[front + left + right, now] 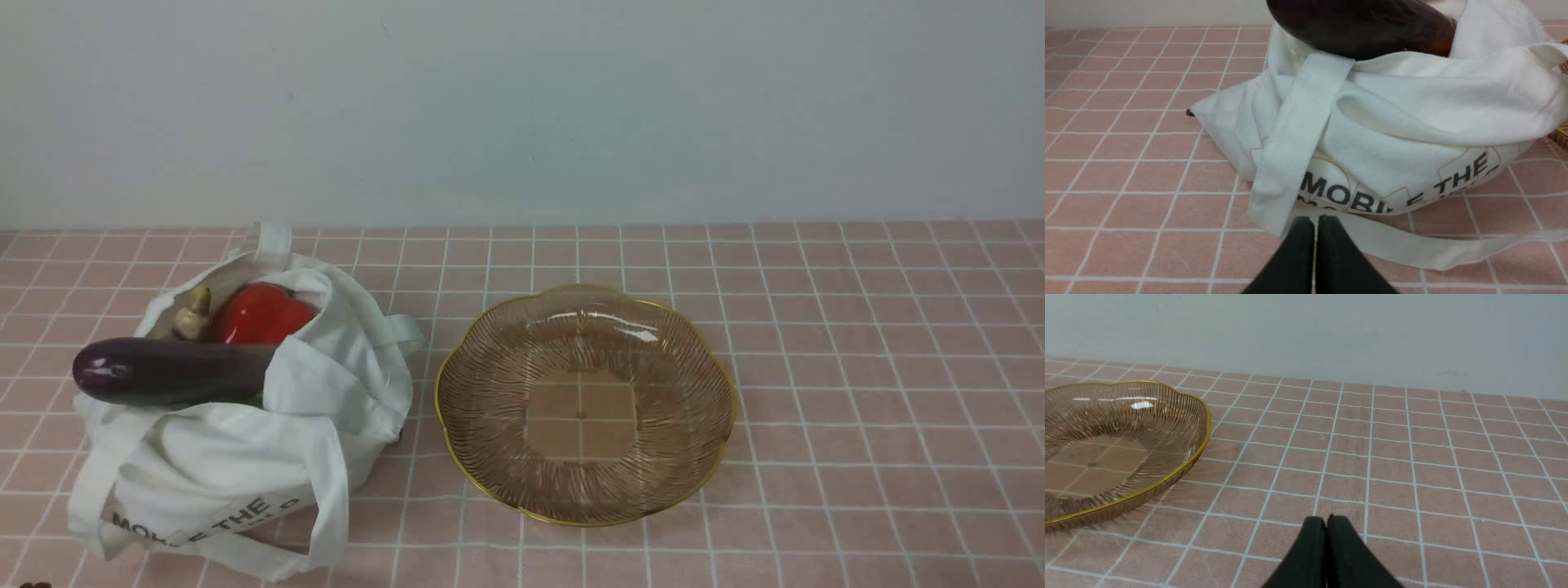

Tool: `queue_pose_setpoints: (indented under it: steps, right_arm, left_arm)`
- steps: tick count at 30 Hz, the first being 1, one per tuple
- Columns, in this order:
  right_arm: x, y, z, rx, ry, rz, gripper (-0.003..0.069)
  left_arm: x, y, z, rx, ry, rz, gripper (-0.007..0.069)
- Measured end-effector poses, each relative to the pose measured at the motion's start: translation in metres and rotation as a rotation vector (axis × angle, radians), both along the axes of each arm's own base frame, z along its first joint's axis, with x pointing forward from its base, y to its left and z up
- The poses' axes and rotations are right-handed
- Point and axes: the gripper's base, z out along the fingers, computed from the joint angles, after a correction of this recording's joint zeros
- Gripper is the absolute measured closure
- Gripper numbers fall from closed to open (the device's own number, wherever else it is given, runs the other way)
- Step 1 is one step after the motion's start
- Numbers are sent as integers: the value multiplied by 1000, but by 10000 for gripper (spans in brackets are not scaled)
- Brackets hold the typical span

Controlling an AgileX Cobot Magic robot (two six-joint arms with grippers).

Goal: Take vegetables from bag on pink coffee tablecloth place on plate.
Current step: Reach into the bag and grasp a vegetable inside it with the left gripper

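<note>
We are holding our left gripper [1314,222] closed and empty, low over the tablecloth [857,367], just before the lettered side of the bag [245,457]. The eggplant [171,371] is lying across the bag's mouth, above and beyond that gripper. Its long axis is running side to side, with the rounded end jutting out to our left. The pepper [261,314] is sitting behind it. Our right gripper [1327,522], likewise closed, is waiting beside the plate [584,404], so we are judging the left arm nearer.

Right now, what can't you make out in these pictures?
Long dark-purple eggplant: stem end buried in the soft white cloth bag, front view.
Bag's black lettering: broken by folds and a strap, left wrist view.
Small beige tapered vegetable: lower part hidden behind the eggplant, front view.
</note>
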Motion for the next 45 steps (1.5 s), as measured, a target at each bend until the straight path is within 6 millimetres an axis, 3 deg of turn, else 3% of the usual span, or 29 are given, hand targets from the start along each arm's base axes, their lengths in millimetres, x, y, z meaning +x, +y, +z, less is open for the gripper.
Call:
queue_pose_setpoints:
  steps: [28, 35, 40, 43, 45]
  right_arm:
    - [0, 0, 0, 0, 0, 0, 673]
    - [0, 0, 0, 0, 0, 0, 673]
    - [0, 0, 0, 0, 0, 0, 673]
    - [0, 0, 0, 0, 0, 0, 673]
    - [0, 0, 0, 0, 0, 0, 673]
  left_arm:
    - [1, 1, 2, 25, -22, -1, 629]
    - [5, -2, 23, -80, -265, -3, 629]
    - [0, -1, 57, -144, -636, -10, 629]
    - [1, 0, 68, -228, -630, 6, 629]
    - [7, 0, 85, -272, -528, 14, 629]
